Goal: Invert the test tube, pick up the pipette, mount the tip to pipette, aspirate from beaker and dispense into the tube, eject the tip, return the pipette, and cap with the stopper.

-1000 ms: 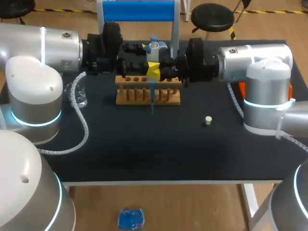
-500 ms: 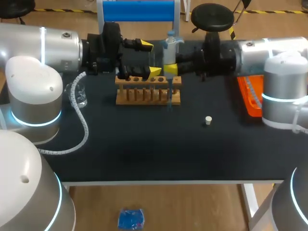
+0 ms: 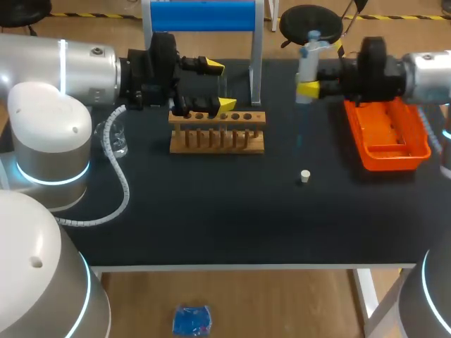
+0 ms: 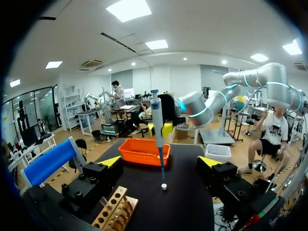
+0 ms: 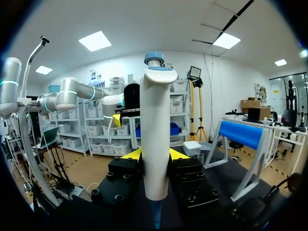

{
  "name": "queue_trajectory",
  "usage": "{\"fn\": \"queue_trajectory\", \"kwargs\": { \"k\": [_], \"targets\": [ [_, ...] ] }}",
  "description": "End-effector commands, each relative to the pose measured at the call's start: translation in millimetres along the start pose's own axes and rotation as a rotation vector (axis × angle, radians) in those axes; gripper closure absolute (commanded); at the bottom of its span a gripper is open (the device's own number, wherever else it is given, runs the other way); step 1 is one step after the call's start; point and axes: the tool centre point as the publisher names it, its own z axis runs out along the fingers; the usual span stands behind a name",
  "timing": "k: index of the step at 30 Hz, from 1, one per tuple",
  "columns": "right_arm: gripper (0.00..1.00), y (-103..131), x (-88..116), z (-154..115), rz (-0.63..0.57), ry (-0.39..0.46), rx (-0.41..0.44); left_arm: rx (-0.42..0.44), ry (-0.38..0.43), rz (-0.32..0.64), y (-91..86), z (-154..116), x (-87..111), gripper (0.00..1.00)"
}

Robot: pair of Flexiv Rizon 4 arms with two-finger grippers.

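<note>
The right end effector [image 3: 308, 89] pinches an upright white pipette with blue tip [image 3: 306, 65] toward the rear right of the worktop [image 3: 211, 211]. The left end effector [image 3: 220, 86], spread, hovers over the wooden tube rack [image 3: 217, 141].

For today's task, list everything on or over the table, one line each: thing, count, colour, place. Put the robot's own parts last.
flat table top: one, black, under everything.
wooden test tube rack: one, light brown, far middle of the table.
clear glass beaker: one, transparent, left of the rack.
small round stopper: one, white, lying right of the rack, nearer the front.
plastic tray: one, orange, right side.
metal stand with blue panel: one, far edge, behind the rack.
slim pipette: one, white with blue cap and tip, upright between rack and tray.
left claw: one, yellow-tipped, open, over the rack.
right claw: one, yellow-tipped, shut on the pipette.
</note>
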Motion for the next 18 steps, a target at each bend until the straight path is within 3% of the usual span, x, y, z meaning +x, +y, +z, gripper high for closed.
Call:
{"fn": "queue_trajectory", "kwargs": {
  "k": [1, 10, 18],
  "targets": [
    [1.0, 11.1, 14.8, -71.9, -0.01, -0.047, 0.01, 0.002, 0.0, 0.001, 0.5, -0.9, 0.4, 0.0],
    [1.0, 12.6, 5.4, -139.5, -0.025, -0.13, 0.015, 0.002, 0.0, 0.001, 0.5, -0.9, 0.4, 0.0],
    [1.0, 2.5, -17.0, -185.9, 0.002, -0.132, -0.008, 0.002, 0.0, 0.001, 0.5, -0.9, 0.4, 0.0]
  ]
}}
